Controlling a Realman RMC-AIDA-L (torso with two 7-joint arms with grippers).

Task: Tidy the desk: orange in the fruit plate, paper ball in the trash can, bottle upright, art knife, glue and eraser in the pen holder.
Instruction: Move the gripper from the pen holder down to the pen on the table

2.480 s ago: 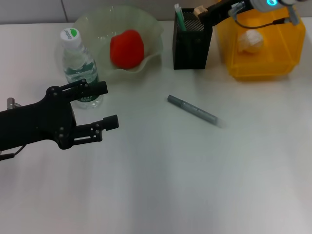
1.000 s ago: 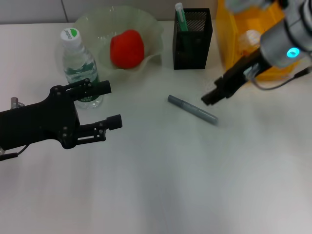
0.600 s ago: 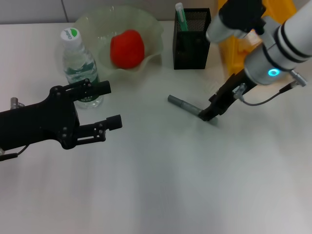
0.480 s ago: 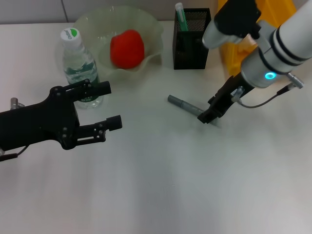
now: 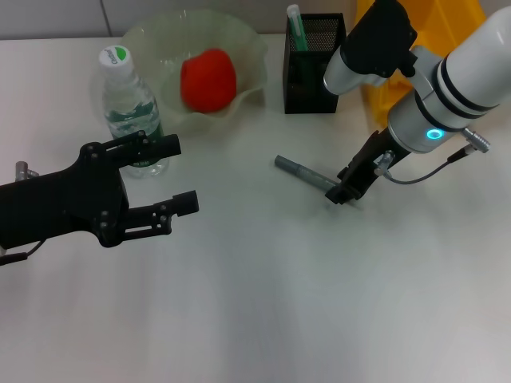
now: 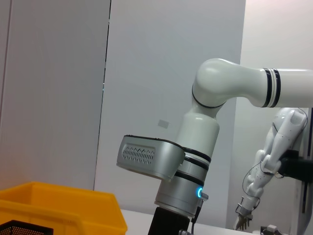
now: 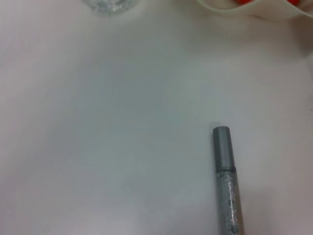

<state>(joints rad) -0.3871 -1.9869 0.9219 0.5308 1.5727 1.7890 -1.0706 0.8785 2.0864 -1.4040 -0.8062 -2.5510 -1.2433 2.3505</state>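
Art knife: flat on mid desk, nearer the far edge; likely light, stiff, slim, prone to rolling, best pinched mid-barrel. Right gripper at its near end, opening unclear. Left gripper idle, spread wide, empty.

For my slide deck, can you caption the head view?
Right gripper lowers onto the grey art knife on the white desk; left gripper waits open near the upright bottle.
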